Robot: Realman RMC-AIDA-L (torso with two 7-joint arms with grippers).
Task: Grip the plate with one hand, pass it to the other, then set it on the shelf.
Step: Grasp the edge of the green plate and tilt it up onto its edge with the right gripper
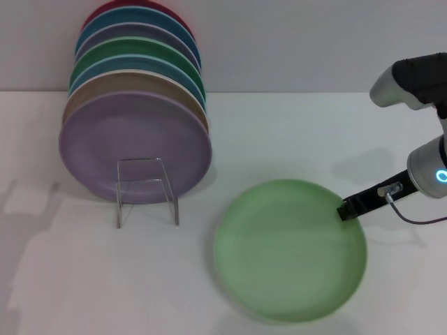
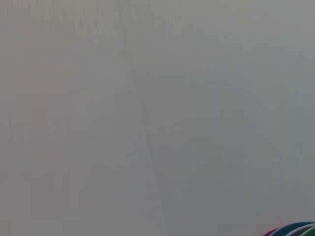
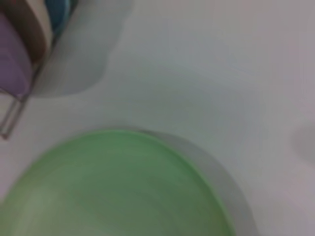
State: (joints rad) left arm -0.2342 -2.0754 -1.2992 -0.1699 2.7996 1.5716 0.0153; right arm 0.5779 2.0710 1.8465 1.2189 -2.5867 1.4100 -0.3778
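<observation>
1. At the plate's 2 o'clock rim, the right gripper (image 1: 347, 209) reaches in from the right side of the head view, its slim black tip overlapping the edge of the pale green plate (image 1: 290, 250). Whether the fingers are spread, pressed together or pinching the rim cannot be told: they show only as one dark block against the plate's edge.
2. Behind the tip, a grey-white wrist with a glowing blue ring (image 1: 441, 175) and a thin cable (image 1: 412, 218) lead off toward 3 o'clock.
3. The plate sits at about 5 o'clock in the head view, over the white table (image 1: 300, 132), its face turned up. A shadow falls beside it in the right wrist view, where the plate (image 3: 113, 187) fills the near part of the picture (whether it lies flat or is slightly lifted is not clear).
4. From the plate, at about 10 o'clock and a little apart, stands the shelf (image 1: 146, 190), a thin wire frame.
5. A lilac plate (image 1: 133, 143) leans upright against that frame, at the front of a row of standing plates (image 1: 140, 59) in tan, green, blue and red behind it.
6. The left gripper does not show in any view; the left wrist view sees only a blank pale surface and a sliver of coloured plate rims (image 2: 295, 229) in one corner.
</observation>
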